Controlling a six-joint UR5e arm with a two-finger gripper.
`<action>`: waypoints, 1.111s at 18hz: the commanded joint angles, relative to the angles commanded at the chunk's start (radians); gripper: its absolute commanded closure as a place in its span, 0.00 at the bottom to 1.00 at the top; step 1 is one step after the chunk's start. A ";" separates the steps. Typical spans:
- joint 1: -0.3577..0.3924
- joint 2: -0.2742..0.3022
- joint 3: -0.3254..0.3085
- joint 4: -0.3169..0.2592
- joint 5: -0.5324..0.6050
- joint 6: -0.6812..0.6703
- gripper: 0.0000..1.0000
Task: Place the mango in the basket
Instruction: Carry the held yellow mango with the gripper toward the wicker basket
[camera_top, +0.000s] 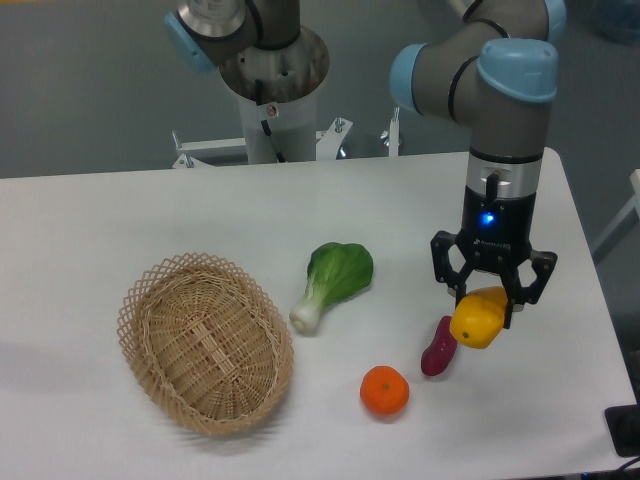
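The gripper (489, 306) clasps the mango (479, 320) at the table's right side, apparently lifted well above the table. The carry step is in hand; next comes a long leftward traverse over the orange (385, 390) and bok choy (334, 281) to the empty basket (204, 341).

Gripper (487, 305) clamps the mango (478, 322) above the table (150, 210), well apart from the basket (205, 342)
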 joint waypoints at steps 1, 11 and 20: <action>-0.002 -0.002 0.002 0.002 0.002 -0.002 0.55; -0.084 0.031 -0.038 -0.002 0.020 -0.205 0.55; -0.339 -0.011 -0.046 0.002 0.245 -0.495 0.55</action>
